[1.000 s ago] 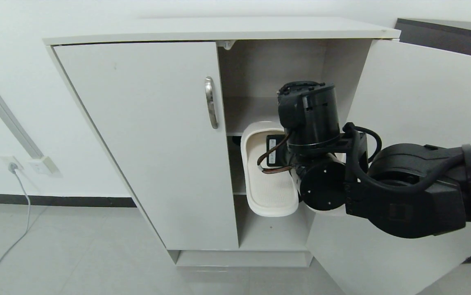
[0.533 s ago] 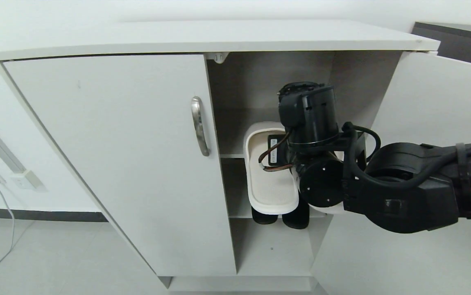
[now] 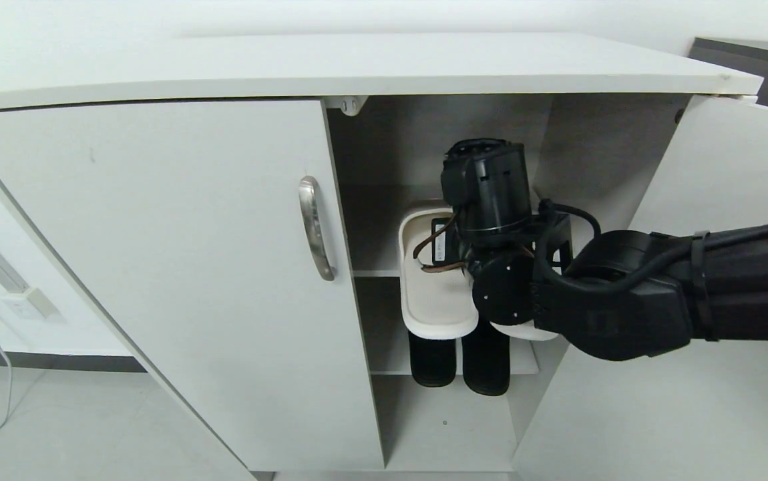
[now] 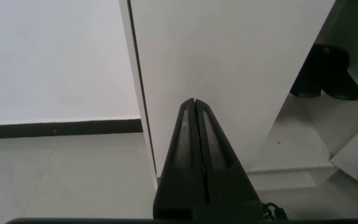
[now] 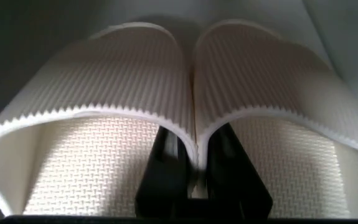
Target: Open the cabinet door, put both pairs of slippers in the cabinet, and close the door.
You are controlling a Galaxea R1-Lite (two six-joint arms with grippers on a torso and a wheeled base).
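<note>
My right gripper (image 5: 194,171) is inside the open half of the cabinet (image 3: 357,63). It pinches the held pair of slippers (image 3: 434,300) side by side by their inner walls, toes inward, across the front edge of the upper shelf (image 3: 374,272). At six o'clock of them, the other pair (image 3: 457,361) lies on the lower shelf. The closed door (image 3: 157,267) is at nine o'clock of the opening, with its handle (image 3: 316,227) on the edge nearest the slippers. The open door (image 3: 724,234) stands out at three o'clock. My left gripper (image 4: 194,106) hangs low before the closed door.
</note>
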